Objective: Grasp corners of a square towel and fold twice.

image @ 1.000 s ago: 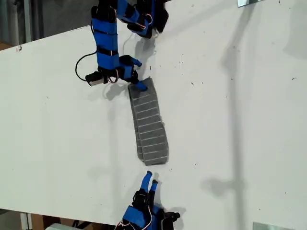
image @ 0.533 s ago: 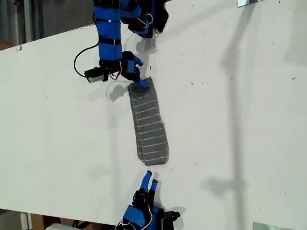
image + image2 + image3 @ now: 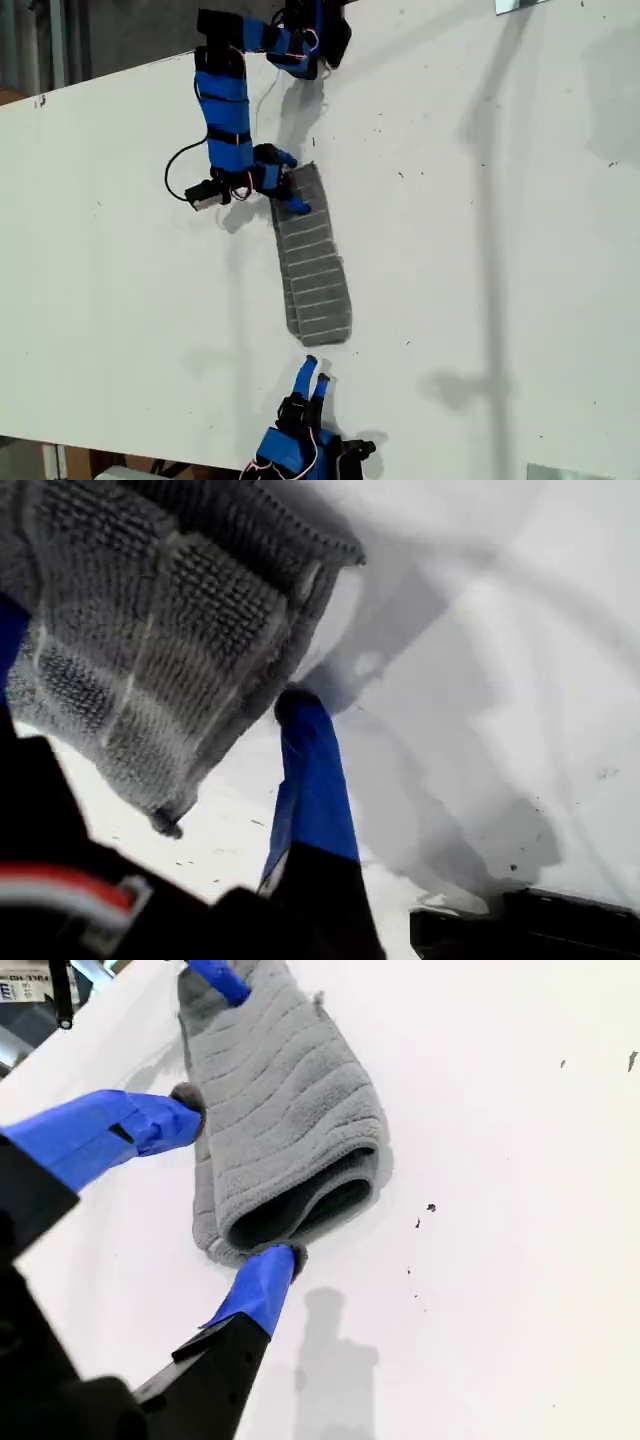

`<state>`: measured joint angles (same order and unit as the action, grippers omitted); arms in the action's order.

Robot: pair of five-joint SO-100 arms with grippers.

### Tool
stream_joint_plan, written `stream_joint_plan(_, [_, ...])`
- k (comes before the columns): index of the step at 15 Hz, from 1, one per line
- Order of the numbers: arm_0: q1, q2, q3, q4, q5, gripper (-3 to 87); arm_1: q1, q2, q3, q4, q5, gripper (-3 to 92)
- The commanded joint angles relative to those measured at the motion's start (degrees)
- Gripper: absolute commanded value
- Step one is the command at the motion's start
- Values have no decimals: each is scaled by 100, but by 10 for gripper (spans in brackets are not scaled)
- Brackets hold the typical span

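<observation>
Worktop (image 3: 480, 250): white, flat, matte, scattered with small dark specks and scuffs (most visible toward the exterior view's right), crossed by soft grey shadows. Lying directly on it: one towel (image 3: 312, 258), grey with thin pale stripes, folded into a long narrow band running from the upper middle toward the lower middle of the exterior view; its near end shows an open, rounded fold.

Towel (image 3: 150, 630): in the first wrist view, cut off at the frame edge; far end unseen. My first gripper (image 3: 285, 190): grip on the cloth could not be judged (one fingertip (image 3: 300, 705) showed, the other hidden). My second gripper (image 3: 310, 375): arm base cut off at the exterior view's bottom edge.
</observation>
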<state>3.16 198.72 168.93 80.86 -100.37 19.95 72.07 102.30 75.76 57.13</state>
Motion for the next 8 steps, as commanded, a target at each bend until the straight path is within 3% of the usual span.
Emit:
stream_joint_plan(1, [62, 35, -88, 167, -105, 261, 53, -360, -360, -44, -70, 164])
stream_joint_plan(2, [70, 35, -97, 176, -105, 261, 62, -352, -264, -53, -26, -1])
stream_joint_plan(5, [123, 35, -97, 176, -97, 258, -9, 264, 668, -229, 167, -1])
stream_joint_plan(8, [26, 44, -79, 229, 97, 256, -97, 2145, 2355, -378, 721, -1])
